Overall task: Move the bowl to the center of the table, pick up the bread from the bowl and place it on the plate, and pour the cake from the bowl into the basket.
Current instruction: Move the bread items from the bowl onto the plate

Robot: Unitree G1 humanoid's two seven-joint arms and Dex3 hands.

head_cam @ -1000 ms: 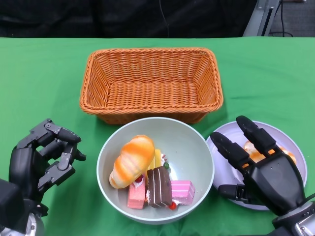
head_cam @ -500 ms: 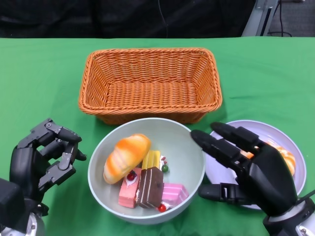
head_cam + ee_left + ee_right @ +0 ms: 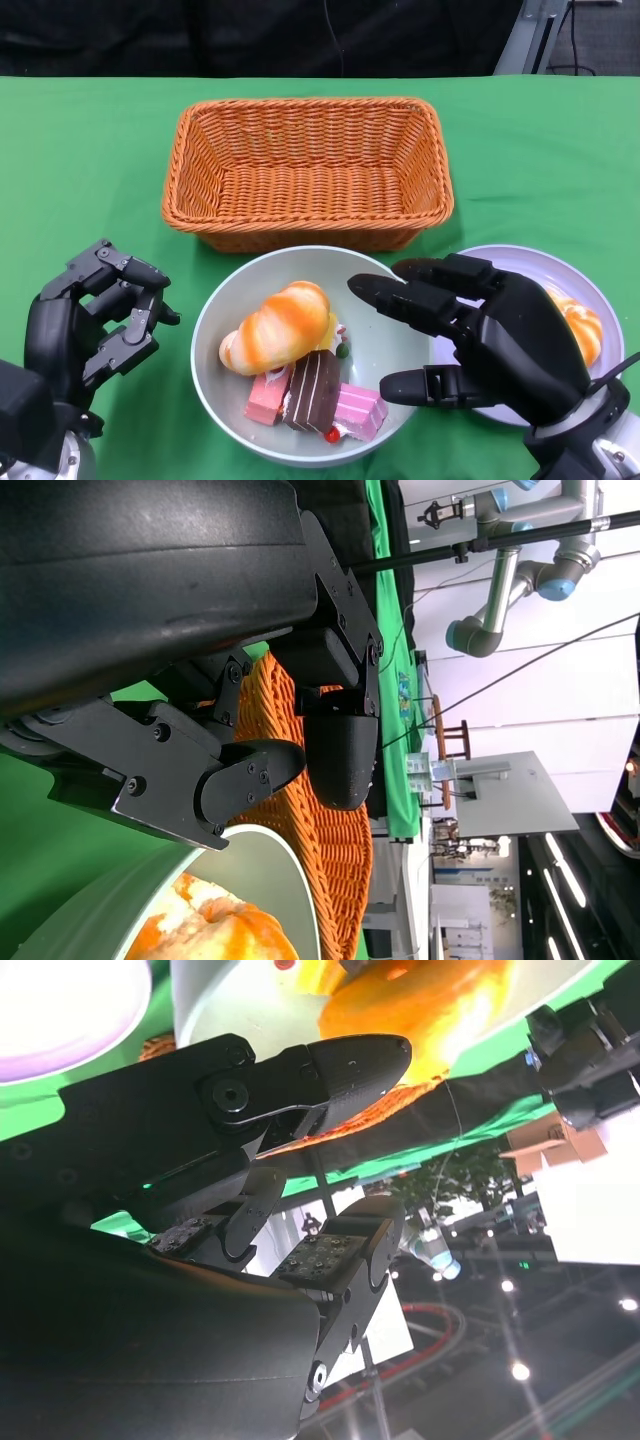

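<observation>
No brand, label or writing can be read on any of the things.

The bowl (image 3: pixel 225 330) stands near the middle of the tabletop's (image 3: pixel 90 160) near edge, just in front of the basket (image 3: pixel 308 168). The right robot hand (image 3: pixel 480 335) reaches over the bowl's right rim with its fingers (image 3: pixel 400 297) spread wide above the inside and its thumb low beside the rim; it holds nothing. Whether the thumb touches the rim cannot be told. The left robot hand (image 3: pixel 95 320) sits near the tabletop's near left corner, just left of the bowl and apart from it, fingers half curled with gaps between them, holding nothing.

In the bowl lie the bread (image 3: pixel 278 326), an orange-and-white loaf toward the left, and the cake pieces (image 3: pixel 318 388) at the near side: pink, brown-striped and a yellow one behind. The bread is just left of the right hand's fingertips.

The plate (image 3: pixel 585 290) lies by the near right corner, largely covered by the right hand, with another orange bread (image 3: pixel 575 325) on it. The basket, toward the far middle, is orange wicker.
</observation>
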